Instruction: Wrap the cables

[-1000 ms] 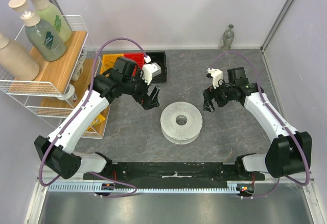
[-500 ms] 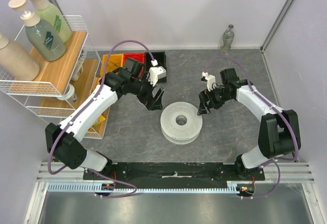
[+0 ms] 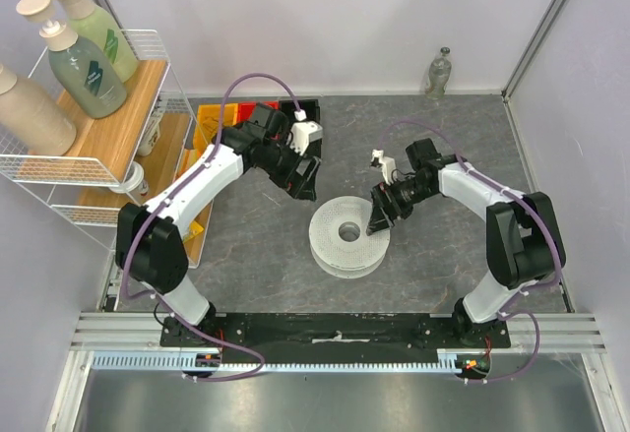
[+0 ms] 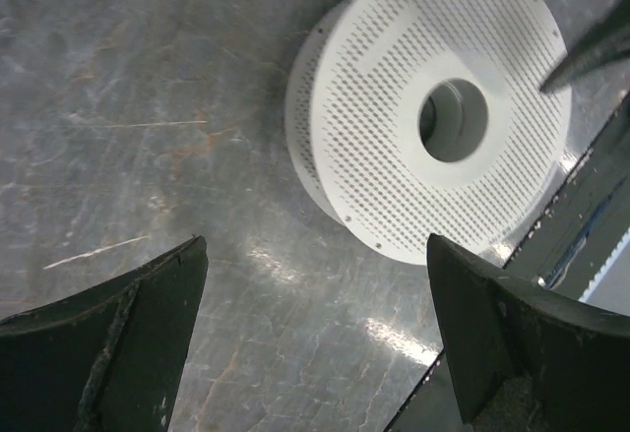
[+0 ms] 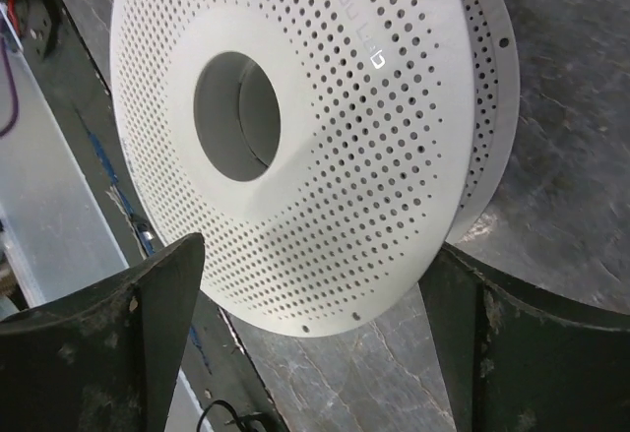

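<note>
Grey desk [image 3: 443,147], white perforated spool [image 3: 349,235] lying flat near its middle, hub hole facing up. Left claw [image 3: 303,184] hangs just far-left of the spool, apart from it, jaws spread wide, nothing between them; in its wrist view the spool sits ahead and to the right of the fingers. Right claw [image 3: 379,217] is at the spool's right edge, fingertips over the rim, jaws also spread, empty; its wrist view is filled by the top flange, with the fingers [image 5: 128,343] either side of the near rim. Right arm is the nearer one. Cable: no thin black wire can be made out on the spool, the desk or in either claw, so its long axis and its direction from the claws cannot be told. Judgement: wrapping not begun; the next move depends on first locating the wire's free end.
</note>
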Available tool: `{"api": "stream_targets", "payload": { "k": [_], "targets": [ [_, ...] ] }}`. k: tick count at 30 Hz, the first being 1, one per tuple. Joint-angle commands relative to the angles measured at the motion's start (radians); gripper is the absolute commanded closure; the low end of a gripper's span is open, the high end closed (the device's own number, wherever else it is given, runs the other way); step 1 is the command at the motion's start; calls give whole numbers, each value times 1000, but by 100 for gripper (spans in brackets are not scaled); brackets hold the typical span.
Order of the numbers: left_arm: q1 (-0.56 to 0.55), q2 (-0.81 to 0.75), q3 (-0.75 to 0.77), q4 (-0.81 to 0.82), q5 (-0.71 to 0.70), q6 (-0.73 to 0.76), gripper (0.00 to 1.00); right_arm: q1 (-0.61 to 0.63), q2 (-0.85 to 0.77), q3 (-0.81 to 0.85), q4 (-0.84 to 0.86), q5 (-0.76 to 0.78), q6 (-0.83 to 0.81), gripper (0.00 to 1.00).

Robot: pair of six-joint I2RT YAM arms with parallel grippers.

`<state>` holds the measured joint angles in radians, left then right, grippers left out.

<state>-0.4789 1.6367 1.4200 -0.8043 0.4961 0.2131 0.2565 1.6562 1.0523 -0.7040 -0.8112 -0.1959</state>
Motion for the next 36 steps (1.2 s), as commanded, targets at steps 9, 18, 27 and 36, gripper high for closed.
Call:
{"api": "stream_targets", "payload": {
  "k": [9,18,27,36],
  "targets": [
    [94,123,197,146,-345,-124,4,87,-45,-23,-22,-49,-34,6],
    [100,291,368,261,-424,-101,30,89,-119,-54,3,52,13,2],
    [100,439,510,356,-395,25,46,52,-222,-64,31,158,56,2],
    [99,564,562,401,-347,112,52,-40,-233,-63,34,127,67,2]
  ]
}}
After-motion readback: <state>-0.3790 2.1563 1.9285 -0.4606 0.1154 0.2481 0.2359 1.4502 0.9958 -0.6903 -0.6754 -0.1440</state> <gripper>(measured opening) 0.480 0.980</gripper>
